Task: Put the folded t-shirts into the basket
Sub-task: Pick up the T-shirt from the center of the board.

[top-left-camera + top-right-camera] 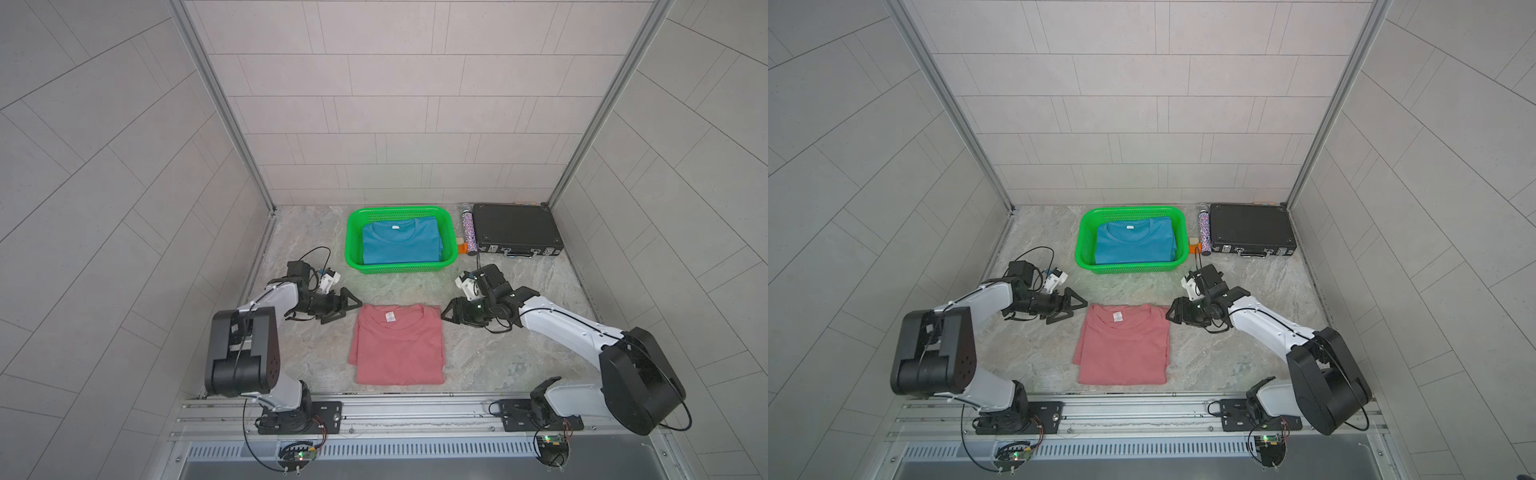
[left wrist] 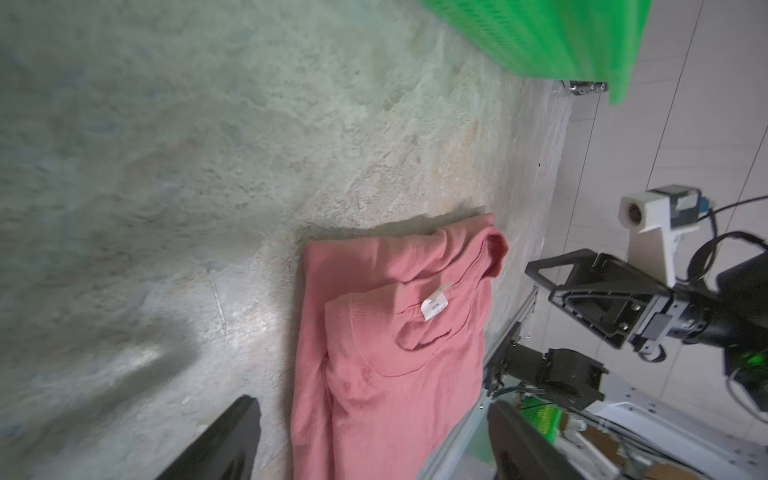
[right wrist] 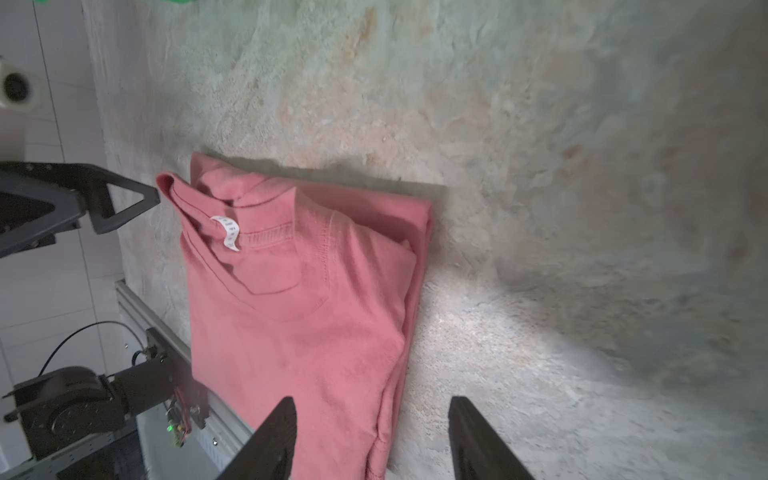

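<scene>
Right fingers [image 3: 274,440] apart astride pink t-shirt [image 3: 299,316] edge, arm [image 1: 561,328] low

White links [image 1: 276,293], black joints [image 1: 243,353], looping cables [image 1: 316,248], black triangular-tipped left gripper [image 1: 347,311].

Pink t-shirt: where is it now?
In both top views the pink t-shirt lies flat on the table, in front of the green basket, collar-end corners flanked by the left tool and right tool.

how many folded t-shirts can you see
2: a sky blue t-shirt inside the green basket, and a dusty pink t-shirt on the table in front of it. Another could lie hidden under the blue one.
</scene>
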Controlling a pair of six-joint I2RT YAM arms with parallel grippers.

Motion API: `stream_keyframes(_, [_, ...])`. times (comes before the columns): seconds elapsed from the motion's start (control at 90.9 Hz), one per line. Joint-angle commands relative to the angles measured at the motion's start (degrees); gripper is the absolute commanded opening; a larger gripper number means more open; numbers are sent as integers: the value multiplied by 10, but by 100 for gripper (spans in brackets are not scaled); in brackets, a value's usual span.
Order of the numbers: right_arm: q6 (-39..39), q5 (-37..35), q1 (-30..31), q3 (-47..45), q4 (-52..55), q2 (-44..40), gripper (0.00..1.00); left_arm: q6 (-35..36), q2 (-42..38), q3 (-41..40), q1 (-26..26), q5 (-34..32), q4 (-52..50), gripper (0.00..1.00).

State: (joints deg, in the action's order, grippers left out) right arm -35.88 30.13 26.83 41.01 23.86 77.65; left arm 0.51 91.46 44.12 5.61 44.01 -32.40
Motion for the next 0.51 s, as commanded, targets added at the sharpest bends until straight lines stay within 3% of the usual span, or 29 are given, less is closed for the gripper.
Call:
stream_keyframes(0.0, [-9, 93, -18, -13, -65, 30, 60, -21, 68, 9, -3, 41, 0, 83])
stream_keyframes(0.495, [28, 132, -70, -12, -110, 169, 62, -27, 137, 25, -12, 48, -1, 73])
